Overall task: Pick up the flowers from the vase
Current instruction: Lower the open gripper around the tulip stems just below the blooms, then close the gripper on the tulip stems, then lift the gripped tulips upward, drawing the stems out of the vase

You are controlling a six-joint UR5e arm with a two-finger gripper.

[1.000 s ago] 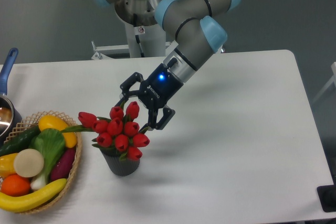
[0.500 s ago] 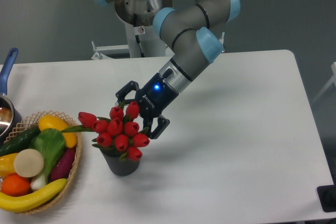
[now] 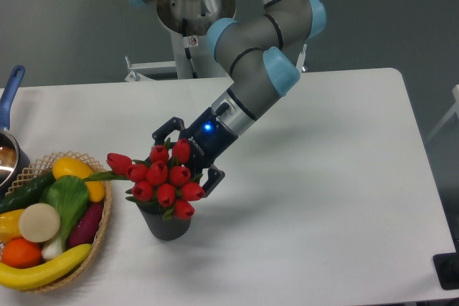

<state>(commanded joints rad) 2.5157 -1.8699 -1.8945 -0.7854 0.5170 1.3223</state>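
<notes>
Jaws spread, one finger showing at the far left of the flower heads and the other at their right; the gripper (image 3: 183, 157) sits right behind the top of the bunch, fingers on either side of the upper buds, contact not clear from this angle. Blue light lit on the gripper body. Arm (image 3: 251, 41) reaches down from the far side, grey links with light-blue joint caps. Desk (image 3: 323, 198) is white, smooth, rounded at its far right corner; grey wall behind, a white metal frame (image 3: 154, 69) at the desk's far edge by the robot base. Flowers (image 3: 161, 177), red tulip buds with green leaves, stand in the vase (image 3: 166, 226), a small dark ribbed pot at left of centre, nearer than the gripper; one bud on a long stem leans out left toward the basket. Wicker basket (image 3: 106, 213) at near left, just beside the vase, holds a banana, an orange, a yellow pepper, a cucumber, a green leafy vegetable, a purple piece and a pale round one. Blue-handled pot (image 3: 10, 116) partly cut off at the left edge. Dark object (image 3: 448, 271) at the near right edge, unidentifiable.
</notes>
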